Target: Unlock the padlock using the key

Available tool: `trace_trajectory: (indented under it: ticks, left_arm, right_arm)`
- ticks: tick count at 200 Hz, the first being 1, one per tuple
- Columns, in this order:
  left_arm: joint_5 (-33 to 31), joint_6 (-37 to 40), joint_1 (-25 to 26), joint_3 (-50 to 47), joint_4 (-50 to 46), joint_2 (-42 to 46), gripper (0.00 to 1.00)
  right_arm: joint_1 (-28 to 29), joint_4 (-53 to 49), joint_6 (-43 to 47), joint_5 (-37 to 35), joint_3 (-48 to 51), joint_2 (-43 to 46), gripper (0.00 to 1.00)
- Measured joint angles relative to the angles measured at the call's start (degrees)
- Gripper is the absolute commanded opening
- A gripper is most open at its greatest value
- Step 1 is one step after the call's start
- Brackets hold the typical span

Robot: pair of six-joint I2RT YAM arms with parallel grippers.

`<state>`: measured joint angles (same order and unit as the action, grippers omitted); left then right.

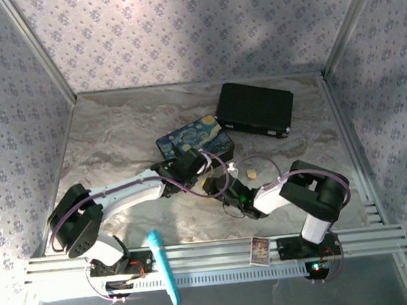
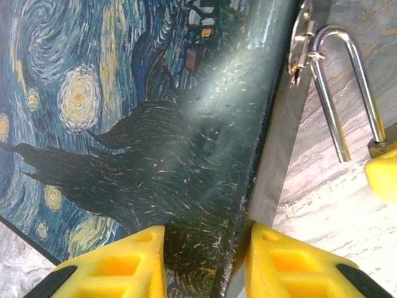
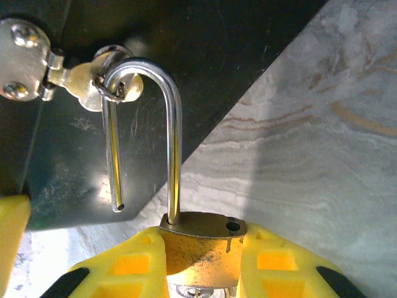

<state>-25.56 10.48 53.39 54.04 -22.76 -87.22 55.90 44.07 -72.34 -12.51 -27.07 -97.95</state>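
Painted box point(image 1: 194, 140) mid-table, black case point(image 1: 255, 109) far right of it, tan cube point(image 1: 251, 171) nearer, teal pen point(image 1: 163, 266) and card point(image 1: 260, 249) on near rail

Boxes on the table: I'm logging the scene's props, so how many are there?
2. The painted box lies mid-table; the black box lies behind it to the right, near the far wall. The arms cover some tabletop, so a small one could be hidden.
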Motion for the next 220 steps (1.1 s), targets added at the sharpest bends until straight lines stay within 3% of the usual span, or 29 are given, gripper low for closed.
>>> trace_trajectory:
  ticks: [158,220]
  left_arm:
    - [1.09,-1.07,0.31,0.0,2.36,0.0,0.28]
    - [1.09,-1.09,0.42,0.0,3.13,-0.26,0.28]
  right_arm:
    - [-7.96,14.25,-6.03,8.5,1.81,-5.46,0.13]
    - [-10.32,14.45,-7.67,12.24,1.86,-5.25,0.12]
